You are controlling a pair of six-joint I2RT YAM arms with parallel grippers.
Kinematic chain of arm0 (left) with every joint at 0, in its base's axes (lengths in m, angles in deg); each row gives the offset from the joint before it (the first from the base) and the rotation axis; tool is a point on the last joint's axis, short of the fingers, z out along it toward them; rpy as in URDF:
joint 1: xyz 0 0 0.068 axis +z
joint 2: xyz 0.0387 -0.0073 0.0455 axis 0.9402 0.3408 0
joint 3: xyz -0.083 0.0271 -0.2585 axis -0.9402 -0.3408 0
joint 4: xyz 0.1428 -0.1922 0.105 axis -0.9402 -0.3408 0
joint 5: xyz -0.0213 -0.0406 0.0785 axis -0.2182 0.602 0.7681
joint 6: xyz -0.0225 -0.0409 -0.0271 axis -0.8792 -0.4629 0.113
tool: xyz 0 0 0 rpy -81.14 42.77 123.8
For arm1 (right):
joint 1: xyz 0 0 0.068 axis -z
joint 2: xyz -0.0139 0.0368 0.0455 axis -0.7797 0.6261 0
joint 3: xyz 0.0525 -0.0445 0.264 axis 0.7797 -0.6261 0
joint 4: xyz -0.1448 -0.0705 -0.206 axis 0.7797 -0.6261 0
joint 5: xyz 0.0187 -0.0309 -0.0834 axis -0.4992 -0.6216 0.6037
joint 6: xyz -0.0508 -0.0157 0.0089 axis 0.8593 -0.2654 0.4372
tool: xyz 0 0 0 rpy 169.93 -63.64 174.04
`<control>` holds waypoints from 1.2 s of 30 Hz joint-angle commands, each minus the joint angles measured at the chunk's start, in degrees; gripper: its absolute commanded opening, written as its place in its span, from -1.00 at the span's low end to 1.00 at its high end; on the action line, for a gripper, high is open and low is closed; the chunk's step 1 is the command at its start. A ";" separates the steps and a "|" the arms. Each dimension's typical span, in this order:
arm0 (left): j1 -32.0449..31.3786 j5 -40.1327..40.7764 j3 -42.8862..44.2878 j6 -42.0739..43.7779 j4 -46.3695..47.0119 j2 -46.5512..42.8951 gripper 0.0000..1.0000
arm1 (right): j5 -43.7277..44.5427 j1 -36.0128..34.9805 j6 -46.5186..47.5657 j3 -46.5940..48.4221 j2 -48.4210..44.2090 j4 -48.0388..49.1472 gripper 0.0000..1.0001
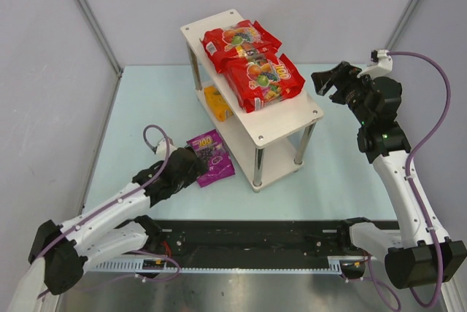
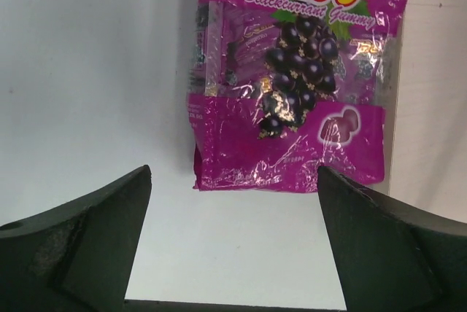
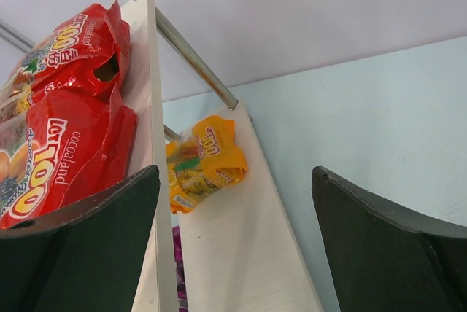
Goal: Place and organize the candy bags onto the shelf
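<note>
The shelf (image 1: 295,111) stands mid-table. Two red candy bags (image 1: 241,41) (image 1: 264,79) lie on its top board; they also show in the right wrist view (image 3: 69,144). The orange-yellow bag (image 1: 217,102) lies on the lower board (image 3: 233,239), also in the right wrist view (image 3: 203,162). The purple bag (image 1: 211,155) lies flat on the table beside the shelf's left side. My left gripper (image 1: 191,162) is open, low, just short of the purple bag's near edge (image 2: 292,100). My right gripper (image 1: 330,79) is open and empty, raised right of the shelf.
Pale walls with metal corner posts (image 1: 87,13) enclose the table's back and sides. A black rail with a ruler strip (image 1: 248,250) runs along the near edge between the arm bases.
</note>
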 commanded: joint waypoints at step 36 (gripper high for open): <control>8.48 -29.60 11.18 40.17 7.65 -12.83 -0.99 | 0.49 0.65 0.68 0.26 -0.42 0.37 0.79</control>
